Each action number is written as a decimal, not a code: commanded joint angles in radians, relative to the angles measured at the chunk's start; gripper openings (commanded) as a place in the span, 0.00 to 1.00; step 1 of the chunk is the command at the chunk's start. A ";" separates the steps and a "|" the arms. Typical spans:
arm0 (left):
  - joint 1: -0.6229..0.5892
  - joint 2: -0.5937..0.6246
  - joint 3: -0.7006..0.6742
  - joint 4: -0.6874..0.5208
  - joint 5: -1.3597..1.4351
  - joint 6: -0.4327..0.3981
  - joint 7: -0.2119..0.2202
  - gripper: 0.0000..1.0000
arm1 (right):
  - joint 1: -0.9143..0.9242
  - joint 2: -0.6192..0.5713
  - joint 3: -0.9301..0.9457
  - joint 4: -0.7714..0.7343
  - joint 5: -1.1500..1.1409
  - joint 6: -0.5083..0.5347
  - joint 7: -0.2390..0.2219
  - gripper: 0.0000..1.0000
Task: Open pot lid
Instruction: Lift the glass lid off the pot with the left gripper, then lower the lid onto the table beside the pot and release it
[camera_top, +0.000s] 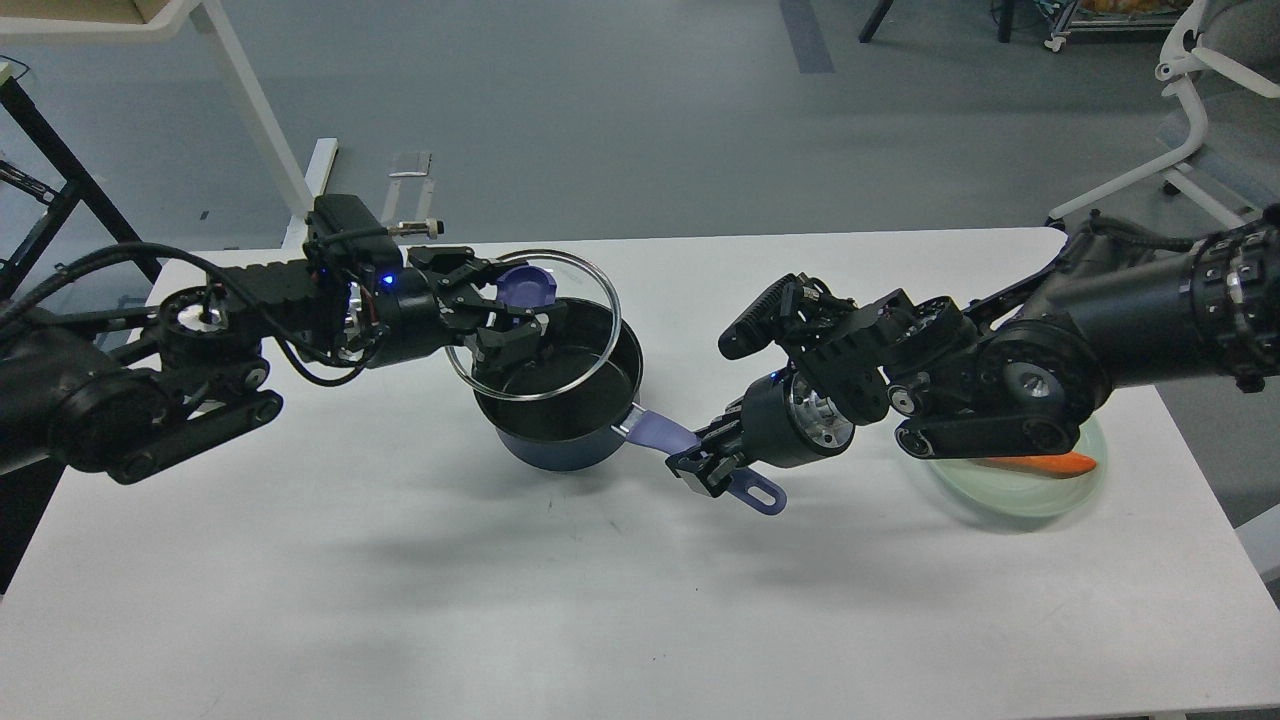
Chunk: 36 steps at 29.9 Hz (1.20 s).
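A dark blue pot (560, 440) stands on the white table (400, 600), its purple handle (662, 433) pointing right. My left gripper (512, 305) is shut on the purple knob (527, 285) of the glass lid (580, 275). The lid is lifted off the pot and held above its back left rim, tilted. The pot's dark inside shows. My right gripper (706, 466) is shut on the pot's handle near its looped end (757, 493).
A pale green plate (1040, 495) with an orange carrot (1040, 463) lies at the right, partly under my right arm. A white chair base stands beyond the table's right corner. A black frame and white table legs stand at the back left.
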 joint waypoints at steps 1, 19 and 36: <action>-0.001 0.098 0.011 0.001 -0.011 -0.002 -0.031 0.46 | 0.000 -0.003 0.000 0.001 0.001 0.000 0.001 0.27; 0.358 0.327 0.053 0.131 -0.020 0.179 -0.084 0.47 | -0.020 -0.004 0.001 -0.017 -0.007 0.000 0.001 0.27; 0.390 0.238 0.070 0.234 -0.097 0.216 -0.084 0.81 | -0.013 -0.004 0.001 -0.011 -0.007 0.000 0.001 0.27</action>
